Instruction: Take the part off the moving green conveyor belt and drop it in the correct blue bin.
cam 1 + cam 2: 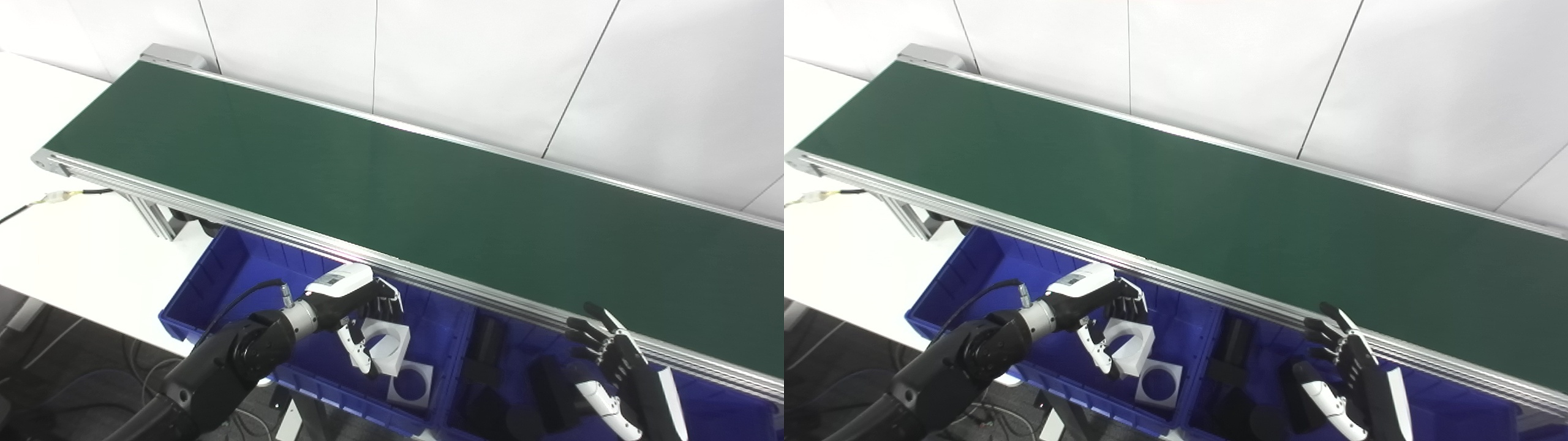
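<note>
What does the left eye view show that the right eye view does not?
Only the left eye view shows more of the white table on the left, beyond the belt's end. Only the right eye view shows more of the belt's right end. Both show the bare conveyor belt, the left hand over white parts in a blue bin, and the right hand open.

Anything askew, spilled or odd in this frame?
Nothing stands out. The green belt is bare; white parts lie in the left blue bin, dark parts in the right one.
</note>
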Controlling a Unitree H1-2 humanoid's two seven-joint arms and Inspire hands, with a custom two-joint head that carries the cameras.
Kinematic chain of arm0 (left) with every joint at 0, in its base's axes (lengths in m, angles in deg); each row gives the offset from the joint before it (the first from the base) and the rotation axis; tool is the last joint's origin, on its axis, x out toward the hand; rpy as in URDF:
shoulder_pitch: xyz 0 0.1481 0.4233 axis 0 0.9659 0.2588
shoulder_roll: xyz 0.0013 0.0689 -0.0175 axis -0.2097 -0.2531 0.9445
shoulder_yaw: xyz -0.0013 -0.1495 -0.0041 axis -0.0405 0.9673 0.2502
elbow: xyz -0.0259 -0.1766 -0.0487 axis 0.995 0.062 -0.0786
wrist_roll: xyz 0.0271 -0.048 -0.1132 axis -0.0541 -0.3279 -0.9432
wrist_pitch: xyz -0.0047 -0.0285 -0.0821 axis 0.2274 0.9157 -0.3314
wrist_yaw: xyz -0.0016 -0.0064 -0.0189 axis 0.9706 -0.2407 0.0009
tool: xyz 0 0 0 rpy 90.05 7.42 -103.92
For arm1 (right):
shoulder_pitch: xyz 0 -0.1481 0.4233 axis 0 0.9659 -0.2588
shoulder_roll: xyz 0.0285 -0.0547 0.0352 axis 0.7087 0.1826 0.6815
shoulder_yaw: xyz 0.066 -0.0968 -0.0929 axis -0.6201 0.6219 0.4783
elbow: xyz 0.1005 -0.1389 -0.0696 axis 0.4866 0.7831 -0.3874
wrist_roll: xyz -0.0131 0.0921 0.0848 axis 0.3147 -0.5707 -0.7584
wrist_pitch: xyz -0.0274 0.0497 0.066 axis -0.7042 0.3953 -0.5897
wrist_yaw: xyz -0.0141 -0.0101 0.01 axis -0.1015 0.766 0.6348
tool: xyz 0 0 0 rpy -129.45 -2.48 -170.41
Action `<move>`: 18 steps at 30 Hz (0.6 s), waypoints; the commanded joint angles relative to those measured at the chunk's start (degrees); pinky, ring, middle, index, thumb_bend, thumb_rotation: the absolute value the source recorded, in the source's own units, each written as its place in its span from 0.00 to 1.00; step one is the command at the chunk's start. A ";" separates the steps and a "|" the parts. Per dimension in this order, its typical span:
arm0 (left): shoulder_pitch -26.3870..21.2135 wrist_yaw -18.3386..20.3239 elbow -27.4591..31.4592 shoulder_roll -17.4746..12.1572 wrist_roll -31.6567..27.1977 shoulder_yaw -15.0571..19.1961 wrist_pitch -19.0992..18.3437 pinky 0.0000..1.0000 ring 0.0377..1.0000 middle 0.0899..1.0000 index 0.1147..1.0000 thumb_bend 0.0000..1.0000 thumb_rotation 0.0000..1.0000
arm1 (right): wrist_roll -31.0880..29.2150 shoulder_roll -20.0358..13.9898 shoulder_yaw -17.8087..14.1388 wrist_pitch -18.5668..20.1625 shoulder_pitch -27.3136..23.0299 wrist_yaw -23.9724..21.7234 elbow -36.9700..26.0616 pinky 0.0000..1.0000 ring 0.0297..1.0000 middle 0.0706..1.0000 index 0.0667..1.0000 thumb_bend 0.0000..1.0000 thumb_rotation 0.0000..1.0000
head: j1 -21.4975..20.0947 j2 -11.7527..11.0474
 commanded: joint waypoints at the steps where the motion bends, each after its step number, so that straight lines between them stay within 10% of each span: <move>1: -1.15 -0.01 2.20 -0.56 -0.27 0.08 -0.28 0.43 0.38 0.41 0.47 0.50 0.00 | -0.81 -0.18 -0.24 -0.03 -0.33 -0.18 -1.54 0.68 0.74 0.75 0.85 0.70 0.57 | -0.14 -0.04; 7: -0.89 0.30 2.15 -0.28 -1.25 0.48 -1.06 0.54 0.42 0.45 0.46 0.50 0.00 | -0.49 -0.19 -0.18 -0.62 -0.41 -0.12 -1.08 0.67 0.73 0.75 0.85 0.69 0.56 | -0.11 -0.19; 9: -0.84 0.70 2.43 -0.26 -1.37 0.54 -1.74 0.61 0.62 0.64 0.44 0.51 0.03 | -0.64 -0.11 -0.20 -0.34 -0.34 -0.15 -1.27 0.68 0.73 0.75 0.85 0.69 0.57 | -0.17 -0.08; 11: -0.79 0.92 2.75 -0.36 -1.39 0.49 -2.17 0.65 0.70 0.73 0.65 0.73 0.01 | -1.02 -0.08 -0.19 -0.70 -0.34 -0.30 -1.07 0.68 0.74 0.76 0.86 0.69 0.56 | -0.18 -0.15; 18: -0.91 3.64 4.86 -0.80 0.12 -0.05 -6.11 0.78 0.85 0.87 0.81 0.86 0.05 | -0.54 0.16 -0.21 0.06 -0.08 0.02 -1.77 0.67 0.74 0.75 0.86 0.70 0.57 | -0.35 -0.23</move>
